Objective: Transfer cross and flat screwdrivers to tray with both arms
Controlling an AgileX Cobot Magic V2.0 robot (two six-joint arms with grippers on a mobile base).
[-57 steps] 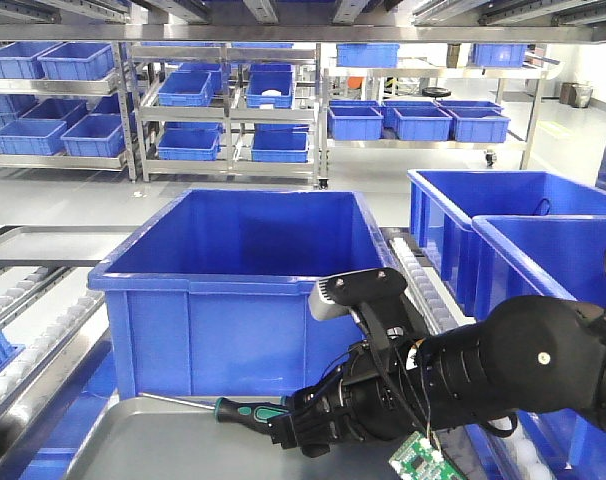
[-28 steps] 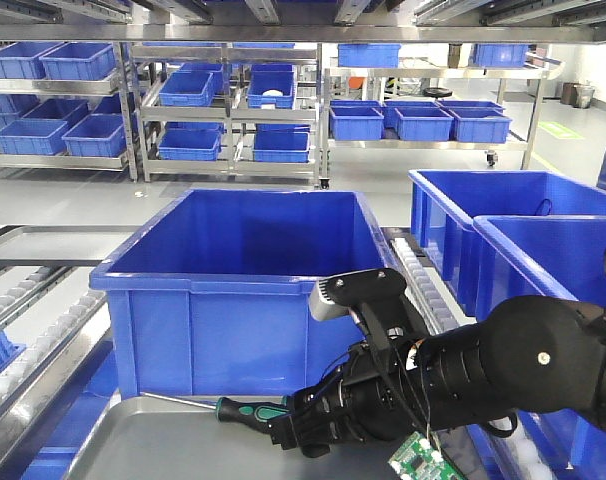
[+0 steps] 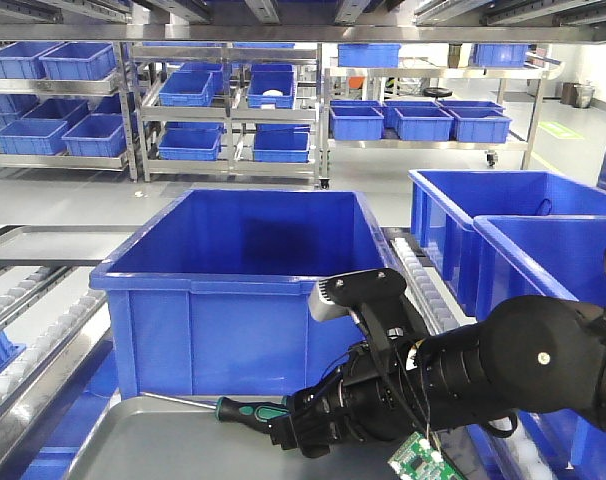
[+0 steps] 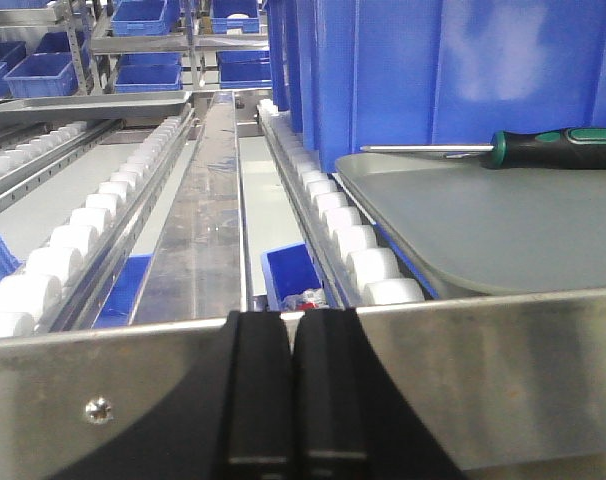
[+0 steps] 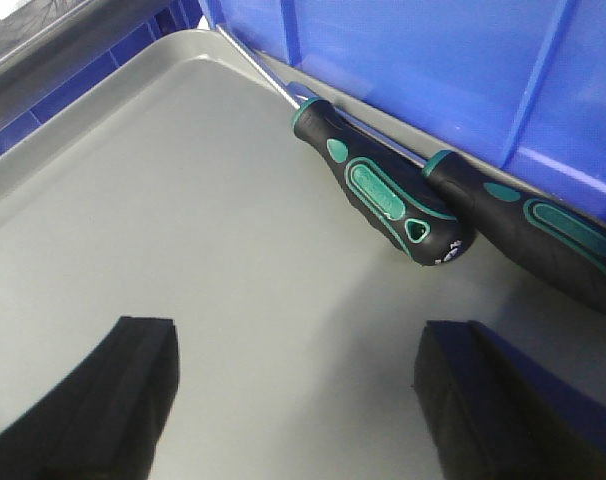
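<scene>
A: Screwdrivers: where are the two of them?

B: Both lie in the grey metal tray (image 5: 163, 230), along its far rim, against the wall of a large blue bin (image 3: 243, 290). In the right wrist view, the first screwdriver (image 5: 378, 195) has its black-and-green handle flat on the tray floor, with its thin steel shaft running up and left along the rim. The second screwdriver (image 5: 533, 235) lies just beside it to the right, their handles touching or nearly so; its shaft shows between the first handle and the rim.

A: And the right gripper?

B: The right gripper (image 5: 298, 385) hangs over the tray with its two black fingers spread wide, holding nothing. The handles sit apart from it, beyond the gap between the fingers.

A: The left gripper?

B: The left gripper (image 4: 293, 390) has its fingers pressed together, with nothing between them. It sits low, in front of a steel rail (image 4: 483, 370), beside a track of white rollers (image 4: 353, 240). From there one screwdriver shows at the tray's far edge.

A: Anything else?

B: Shelves of smaller blue bins (image 3: 223, 110) fill the background.
</scene>
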